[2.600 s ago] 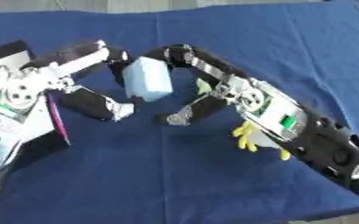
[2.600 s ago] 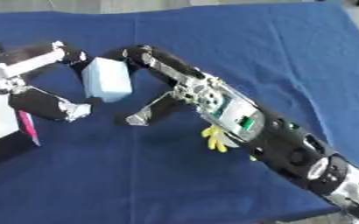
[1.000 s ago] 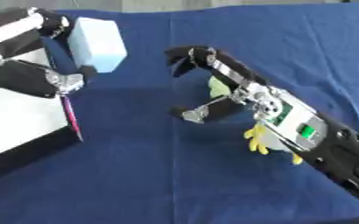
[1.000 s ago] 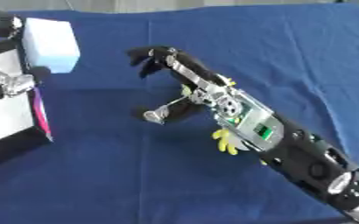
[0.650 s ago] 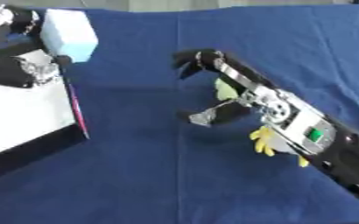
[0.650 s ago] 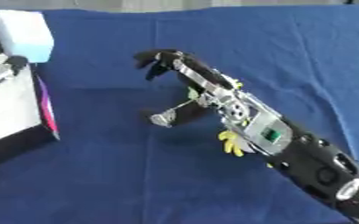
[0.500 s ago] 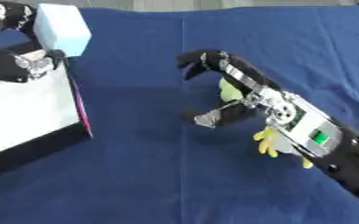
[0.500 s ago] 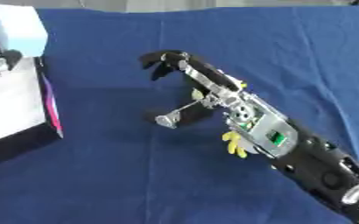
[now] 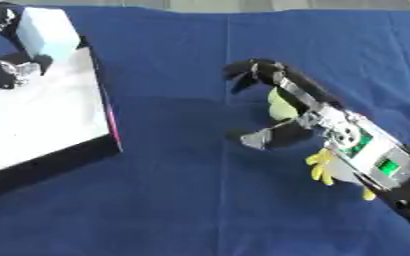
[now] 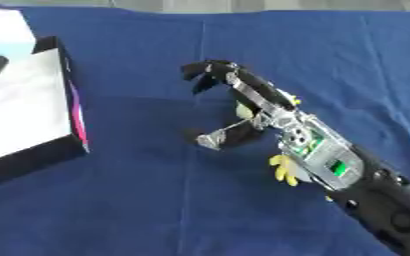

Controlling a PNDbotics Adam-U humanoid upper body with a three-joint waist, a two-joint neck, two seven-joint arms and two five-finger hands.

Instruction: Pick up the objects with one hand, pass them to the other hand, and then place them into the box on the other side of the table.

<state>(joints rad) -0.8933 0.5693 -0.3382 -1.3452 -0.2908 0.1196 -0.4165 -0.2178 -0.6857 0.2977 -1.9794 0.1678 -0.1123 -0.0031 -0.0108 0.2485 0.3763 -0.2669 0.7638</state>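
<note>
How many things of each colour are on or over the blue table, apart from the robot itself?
Light blue block: 1
Yellow item partly hidden under the right arm: 1
White-lined box with black sides: 1
Total: 3

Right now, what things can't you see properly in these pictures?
- The yellow thing: mostly hidden under the right hand and arm in both views; I can't tell what it is.
- The left hand: cut off by the left eye view's left edge; nearly gone in the right eye view.
- The pale blue block: whether it rests in the box or hangs above it.
- The box's left part: cut off by the edge.
</note>
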